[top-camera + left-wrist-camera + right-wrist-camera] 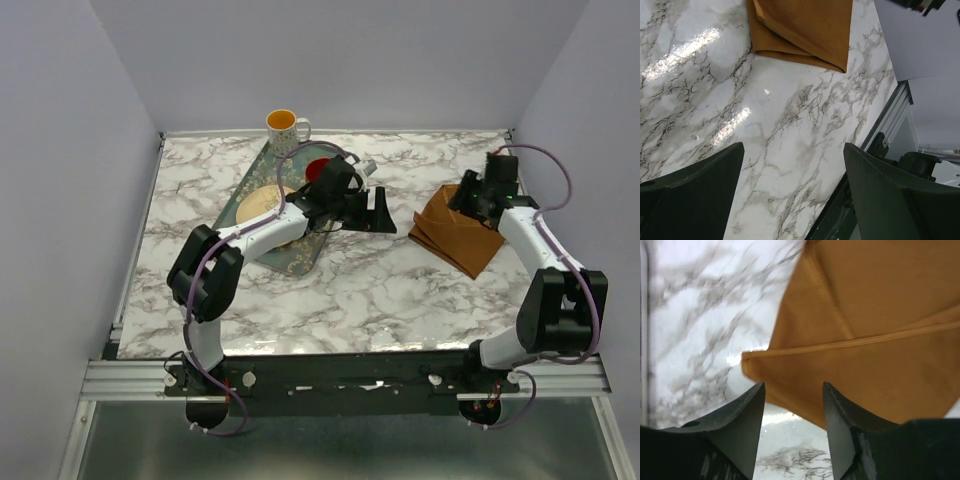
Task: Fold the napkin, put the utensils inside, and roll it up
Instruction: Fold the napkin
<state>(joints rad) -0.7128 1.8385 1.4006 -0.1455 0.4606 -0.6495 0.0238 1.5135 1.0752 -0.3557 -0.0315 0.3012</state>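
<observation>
Even, bright overhead light; soft shadows. Glare patches streak the glossy white, grey-veined marble tabletop (790, 140) in the left wrist view. Right wrist view blurred: marble smeared, rust-brown cloth napkin (880, 315) soft.

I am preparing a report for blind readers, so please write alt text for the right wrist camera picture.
A folded rust-brown napkin lies on a white marble table, filling the upper right of the picture. At the bottom, the right hand shows its two dark fingers apart, with nothing gripped between them.
</observation>
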